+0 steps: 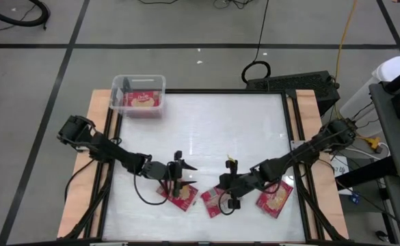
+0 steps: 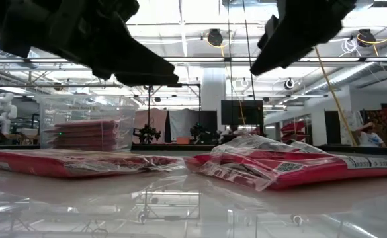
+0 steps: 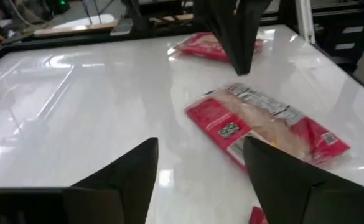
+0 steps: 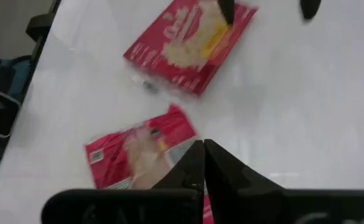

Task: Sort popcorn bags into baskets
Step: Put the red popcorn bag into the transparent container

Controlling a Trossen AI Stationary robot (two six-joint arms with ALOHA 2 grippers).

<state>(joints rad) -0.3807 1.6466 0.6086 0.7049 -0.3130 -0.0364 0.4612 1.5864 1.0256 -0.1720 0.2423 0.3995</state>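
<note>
No print on the popcorn bags [image 3: 266, 127] can be read (only blurred code squares).

The print on the popcorn bags [image 1: 276, 199] is too small to read from above, and the packets stacked in the clear basket [image 1: 138, 94] cannot be counted through its walls. In the low view both arms are cut off by the upper edge, so only dark undersides show. In the left wrist view a red packet corner [image 3: 259, 216] is cut by the frame edge.
</note>
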